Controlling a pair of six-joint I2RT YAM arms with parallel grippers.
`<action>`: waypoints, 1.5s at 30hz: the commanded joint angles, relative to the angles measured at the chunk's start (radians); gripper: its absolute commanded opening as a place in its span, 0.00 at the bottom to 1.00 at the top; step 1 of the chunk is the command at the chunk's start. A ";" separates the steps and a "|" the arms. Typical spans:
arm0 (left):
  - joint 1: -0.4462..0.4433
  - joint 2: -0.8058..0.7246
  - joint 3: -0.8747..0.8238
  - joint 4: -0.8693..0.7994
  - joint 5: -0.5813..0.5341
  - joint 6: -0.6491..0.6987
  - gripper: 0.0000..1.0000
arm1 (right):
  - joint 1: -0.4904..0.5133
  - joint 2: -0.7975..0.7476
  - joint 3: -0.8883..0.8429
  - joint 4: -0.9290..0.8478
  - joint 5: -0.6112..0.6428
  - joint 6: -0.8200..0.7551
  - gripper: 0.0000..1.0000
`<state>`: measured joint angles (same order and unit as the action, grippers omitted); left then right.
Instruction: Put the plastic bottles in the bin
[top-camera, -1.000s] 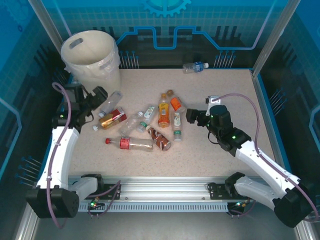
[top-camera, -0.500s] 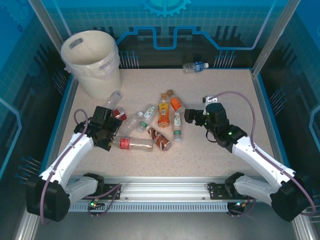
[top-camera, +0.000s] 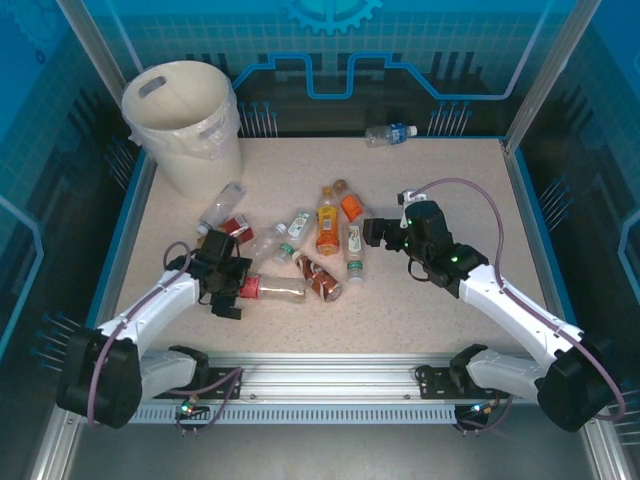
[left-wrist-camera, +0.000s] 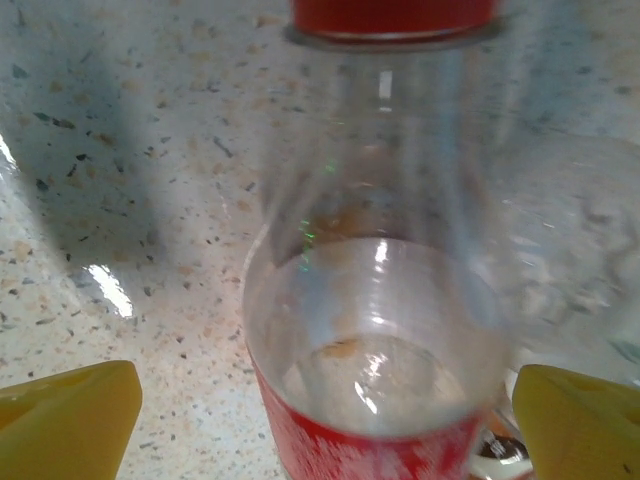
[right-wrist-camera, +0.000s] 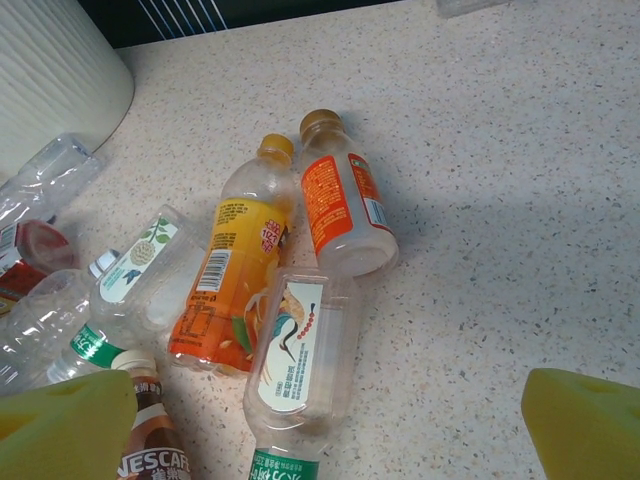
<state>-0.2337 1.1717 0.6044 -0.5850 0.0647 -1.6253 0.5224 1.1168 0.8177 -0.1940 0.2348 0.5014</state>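
Left pincer (left-wrist-camera: 325, 418) spread wide, empty, straddling the red-labelled clear bottle (left-wrist-camera: 375, 300) lying on the table (left-wrist-camera: 130, 150), well apart from the bin (top-camera: 195, 160). Grasp seemingly in hand; next, close squarely on its slippery body, lift, carry over the bin's rim

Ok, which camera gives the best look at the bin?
Top external: the whole bin stands at the table's far left corner, with its rim, handle cut-out and liner visible. The right wrist view catches just a ribbed slice of the bin at upper left.
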 joint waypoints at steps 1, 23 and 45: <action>-0.013 0.040 -0.011 0.074 0.047 -0.044 0.94 | 0.003 -0.014 -0.003 0.051 0.026 0.017 1.00; -0.022 0.132 -0.082 0.267 0.011 0.052 0.59 | 0.014 -0.037 -0.033 0.194 -0.239 -0.142 1.00; -0.021 -0.255 -0.028 0.185 -0.191 0.537 0.54 | 0.155 0.050 0.001 0.258 -0.281 -0.416 1.00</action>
<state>-0.2481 0.9619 0.5022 -0.3065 -0.0425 -1.2316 0.6552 1.1564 0.7807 0.0387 -0.0761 0.1394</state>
